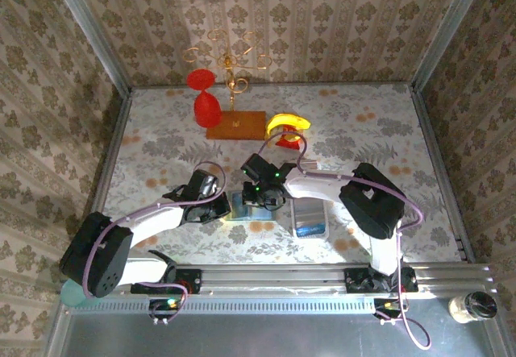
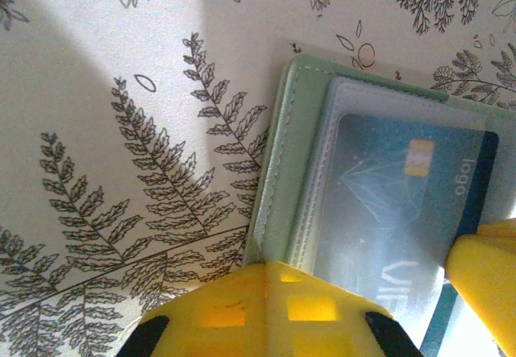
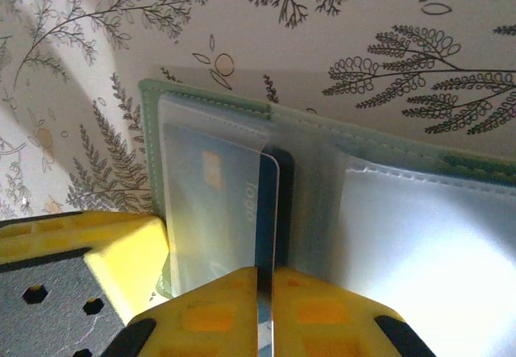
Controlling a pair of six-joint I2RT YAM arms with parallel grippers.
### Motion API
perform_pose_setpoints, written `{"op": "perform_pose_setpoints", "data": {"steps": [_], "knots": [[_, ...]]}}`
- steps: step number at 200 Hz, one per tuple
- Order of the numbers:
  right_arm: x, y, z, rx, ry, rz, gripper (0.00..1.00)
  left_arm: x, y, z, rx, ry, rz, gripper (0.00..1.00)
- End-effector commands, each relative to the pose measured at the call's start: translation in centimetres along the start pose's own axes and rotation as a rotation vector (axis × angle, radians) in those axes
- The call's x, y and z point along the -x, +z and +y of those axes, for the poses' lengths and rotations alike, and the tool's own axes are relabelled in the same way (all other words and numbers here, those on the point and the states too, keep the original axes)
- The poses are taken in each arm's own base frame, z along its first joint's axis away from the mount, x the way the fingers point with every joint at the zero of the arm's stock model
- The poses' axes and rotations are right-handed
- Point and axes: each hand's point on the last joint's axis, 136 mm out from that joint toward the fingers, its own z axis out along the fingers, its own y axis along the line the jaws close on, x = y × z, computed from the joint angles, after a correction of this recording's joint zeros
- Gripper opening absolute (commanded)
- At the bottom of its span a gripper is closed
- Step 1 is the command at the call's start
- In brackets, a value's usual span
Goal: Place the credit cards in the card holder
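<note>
The sage-green card holder (image 2: 282,180) lies open on the fern-print cloth, between the two arms in the top view (image 1: 240,209). A blue credit card (image 3: 214,204) sits mostly inside its clear left sleeve, with a dark strip of its right edge sticking out. My right gripper (image 3: 264,272) is shut on that card's near edge, the thin card running between its yellow fingers. My left gripper (image 2: 282,272) is shut, its tips resting on the holder's near edge (image 3: 151,131) beside the sleeve. The same card (image 2: 387,204) shows through the plastic in the left wrist view.
A long white tray (image 1: 310,205) lies just right of the holder with another blue card (image 1: 310,230) in it. At the back stand a red goblet (image 1: 206,103), a wooden base with a gold rack (image 1: 235,123) and a banana (image 1: 288,122).
</note>
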Motion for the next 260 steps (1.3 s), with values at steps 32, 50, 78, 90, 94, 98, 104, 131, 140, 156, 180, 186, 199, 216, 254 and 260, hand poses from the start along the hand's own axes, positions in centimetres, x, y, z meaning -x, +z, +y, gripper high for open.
{"op": "perform_pose_setpoints", "data": {"steps": [32, 50, 78, 90, 94, 98, 104, 131, 140, 156, 180, 186, 199, 216, 254, 260], "knots": [[0.6, 1.0, 1.1, -0.010, 0.037, -0.011, 0.11, -1.3, 0.2, 1.1, 0.024, -0.018, 0.016, 0.00], [0.7, 1.1, 1.3, -0.012, 0.036, -0.008, 0.11, -1.2, 0.0, 1.2, 0.027, -0.017, 0.004, 0.00], [0.9, -0.2, 0.4, -0.055, 0.021, -0.042, 0.19, -1.3, -0.1, 1.7, 0.047, -0.018, 0.004, 0.00], [0.8, -0.9, -0.2, -0.069, 0.015, -0.052, 0.27, -1.3, -0.1, 1.9, 0.056, -0.016, 0.003, 0.00], [0.8, -1.2, -0.3, -0.070, 0.013, -0.055, 0.30, -1.3, -0.1, 1.9, 0.059, -0.015, 0.004, 0.00], [0.7, -1.4, -0.3, -0.073, 0.010, -0.055, 0.34, -1.4, -0.1, 1.9, 0.061, -0.014, 0.006, 0.00], [0.6, -1.7, -0.6, -0.081, 0.007, -0.056, 0.38, -1.4, -0.1, 1.9, 0.062, -0.011, 0.007, 0.00], [-0.1, -2.9, -1.9, -0.123, 0.006, -0.059, 0.47, -1.3, -0.2, 2.0, 0.065, 0.000, 0.006, 0.00], [-0.4, -3.3, -2.5, -0.134, 0.011, -0.062, 0.48, -1.3, -0.2, 2.0, 0.067, 0.000, 0.006, 0.00], [-1.0, -3.7, -3.6, -0.159, 0.023, -0.069, 0.48, -1.3, -0.3, 2.0, 0.063, 0.005, 0.004, 0.00], [-1.4, -3.9, -4.7, -0.202, 0.022, -0.074, 0.51, -1.3, -0.3, 1.8, 0.049, 0.010, 0.005, 0.00], [-1.4, -3.7, -4.8, -0.202, 0.027, -0.073, 0.51, -1.3, -0.2, 1.7, 0.046, 0.011, 0.006, 0.00], [-1.4, -3.2, -4.6, -0.193, 0.029, -0.068, 0.49, -1.4, -0.2, 1.6, 0.041, 0.014, 0.010, 0.00], [-1.3, -2.7, -4.1, -0.181, 0.028, -0.054, 0.46, -1.4, -0.1, 1.6, 0.042, 0.014, 0.014, 0.00], [-1.3, -2.0, -4.0, -0.184, 0.025, -0.044, 0.42, -1.5, -0.1, 1.7, 0.044, 0.015, 0.016, 0.00], [-1.3, -1.8, -4.1, -0.189, 0.025, -0.039, 0.43, -1.5, -0.1, 1.7, 0.045, 0.015, 0.016, 0.00]]}}
